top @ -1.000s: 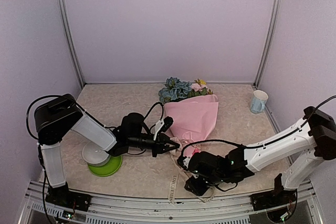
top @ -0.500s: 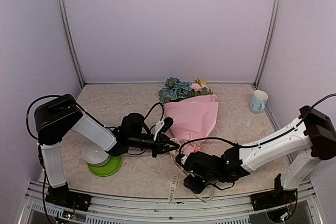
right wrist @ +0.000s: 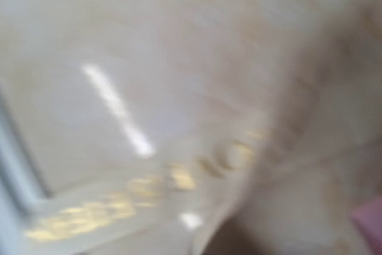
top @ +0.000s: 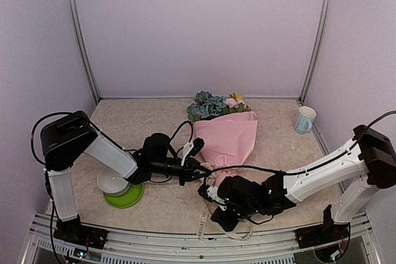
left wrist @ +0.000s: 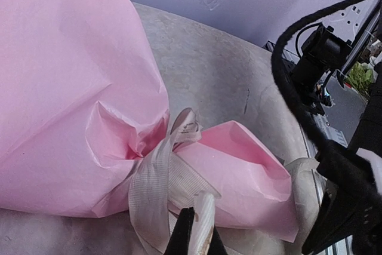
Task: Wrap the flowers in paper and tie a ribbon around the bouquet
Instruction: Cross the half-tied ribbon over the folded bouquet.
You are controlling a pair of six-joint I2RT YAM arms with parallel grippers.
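Left wrist view: the left gripper (left wrist: 194, 234) is pinched shut on a strand of the ribbon (left wrist: 158, 180), which loops round the narrow neck of the paper (left wrist: 71, 88) just ahead of its fingertips (left wrist: 181, 234). Holding that strand taut probably stops the loop from slackening while the other end is worked.

In the top view the bouquet (top: 226, 135) lies on the table (top: 136, 122) beyond this gripper, with the flowers (top: 210, 104) at the far, wide end and the neck right at the jaws. The right gripper (top: 208, 191) sits low, just beside the left one on the near side, and is closed. Its own camera is too blurred to tell whether it has ribbon in its grip, though a lettered cream band passes close beneath it. A loose tail trails nearward from there toward the table's edge. My guess is that the knot is being drawn tight.
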